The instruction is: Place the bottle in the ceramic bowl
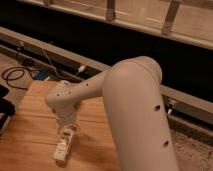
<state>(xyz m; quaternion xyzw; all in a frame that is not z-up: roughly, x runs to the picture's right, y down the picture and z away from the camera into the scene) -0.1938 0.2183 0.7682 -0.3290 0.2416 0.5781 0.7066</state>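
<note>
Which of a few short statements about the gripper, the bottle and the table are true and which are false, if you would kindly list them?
1. The gripper is low over the wooden table, right at the bottle. True.
2. The bottle is already in the ceramic bowl. False: the bowl is mostly hidden behind the arm, and the bottle is at the gripper, over the bare wood.
3. A dark cable lies on the floor beyond the table's left end. True.
4. The table top is glass. False: it is light wood with visible grain.
5. The arm reaches the bottle from the left of the view. False: it comes in from the right.
</note>
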